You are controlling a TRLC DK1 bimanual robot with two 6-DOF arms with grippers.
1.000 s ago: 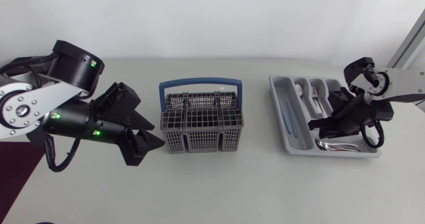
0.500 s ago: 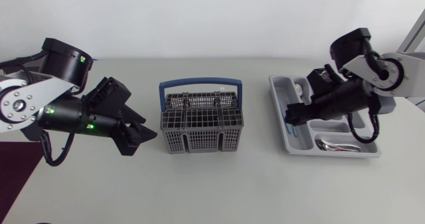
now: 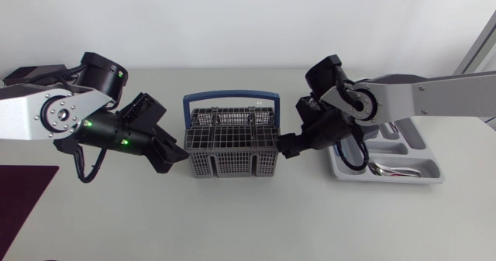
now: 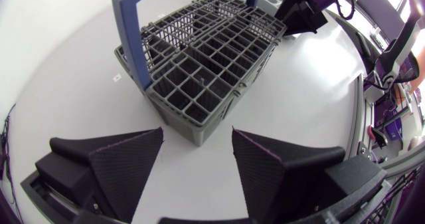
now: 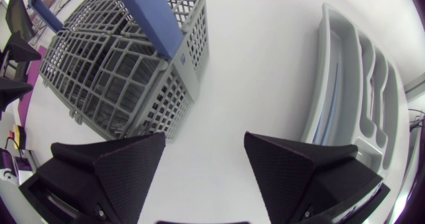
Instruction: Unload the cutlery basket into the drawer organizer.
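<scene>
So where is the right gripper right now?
In the head view the right gripper is open and empty at the right end of the cutlery basket, between it and the drawer organizer.

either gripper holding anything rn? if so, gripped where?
Nothing held. Left gripper and right gripper are both open and empty, one at each side of the cutlery basket.

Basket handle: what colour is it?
The handle is blue, on a grey cutlery basket; clearest in the head view.
</scene>
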